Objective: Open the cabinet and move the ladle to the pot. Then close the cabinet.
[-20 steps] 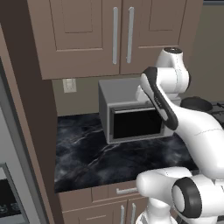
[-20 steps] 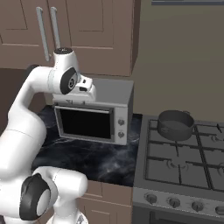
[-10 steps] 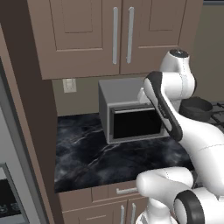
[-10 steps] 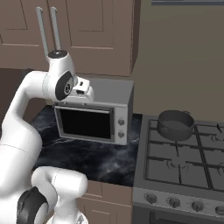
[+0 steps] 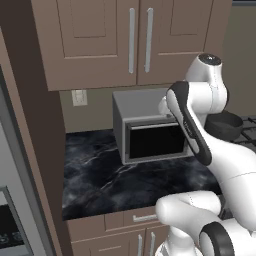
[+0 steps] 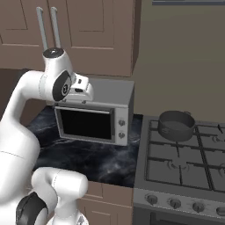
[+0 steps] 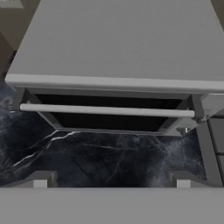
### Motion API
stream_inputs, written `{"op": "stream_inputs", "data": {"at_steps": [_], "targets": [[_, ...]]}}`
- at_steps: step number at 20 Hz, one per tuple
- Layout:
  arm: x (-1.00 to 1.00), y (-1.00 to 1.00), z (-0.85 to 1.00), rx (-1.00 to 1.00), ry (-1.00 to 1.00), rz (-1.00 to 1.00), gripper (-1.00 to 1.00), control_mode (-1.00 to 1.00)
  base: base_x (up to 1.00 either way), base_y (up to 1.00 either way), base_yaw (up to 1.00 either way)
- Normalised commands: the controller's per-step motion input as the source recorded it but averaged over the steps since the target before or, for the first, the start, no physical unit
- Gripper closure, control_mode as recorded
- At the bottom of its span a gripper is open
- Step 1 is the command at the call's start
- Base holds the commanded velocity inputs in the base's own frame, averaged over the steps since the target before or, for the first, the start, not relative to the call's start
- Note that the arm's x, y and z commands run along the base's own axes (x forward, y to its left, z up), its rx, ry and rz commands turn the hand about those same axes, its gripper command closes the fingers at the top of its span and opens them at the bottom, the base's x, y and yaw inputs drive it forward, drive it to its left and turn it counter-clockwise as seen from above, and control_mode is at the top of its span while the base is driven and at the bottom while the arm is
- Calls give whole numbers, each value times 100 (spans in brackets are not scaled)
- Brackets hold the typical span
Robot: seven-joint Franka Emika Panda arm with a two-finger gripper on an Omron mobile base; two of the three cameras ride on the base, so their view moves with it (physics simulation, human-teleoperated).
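From the left base view, a brown kitchen wall holds the cabinet above a black marble counter; both doors are shut, so the ladle is presumably still inside, unseen. A grey microwave sits directly below, and the arm's elbow crosses in front of it.

From the right base view, the cabinet's two silver bar handles rise just above the arm's upper joint. The pot waits on the far left burner of the stove, right of the microwave, ready to receive the ladle.

In the hand view, the gripper is spread wide and empty, its camera looking down over the microwave's top and door handle, not yet aimed at a cabinet handle.
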Motion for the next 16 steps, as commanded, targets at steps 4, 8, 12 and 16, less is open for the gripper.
{"op": "stream_inputs", "data": {"at_steps": [4, 8, 12, 16], "targets": [[0, 0, 37, 0, -5, 0, -100, -100, 0, 0, 0], [0, 1, 32, 0, -3, 0, -100, -100, 0, 0, 0], [0, 7, 19, 0, -1, 0, -100, -100, 0, 0, 0], [0, 3, 20, 0, -1, 0, -100, -100, 0, 0, 0]]}}
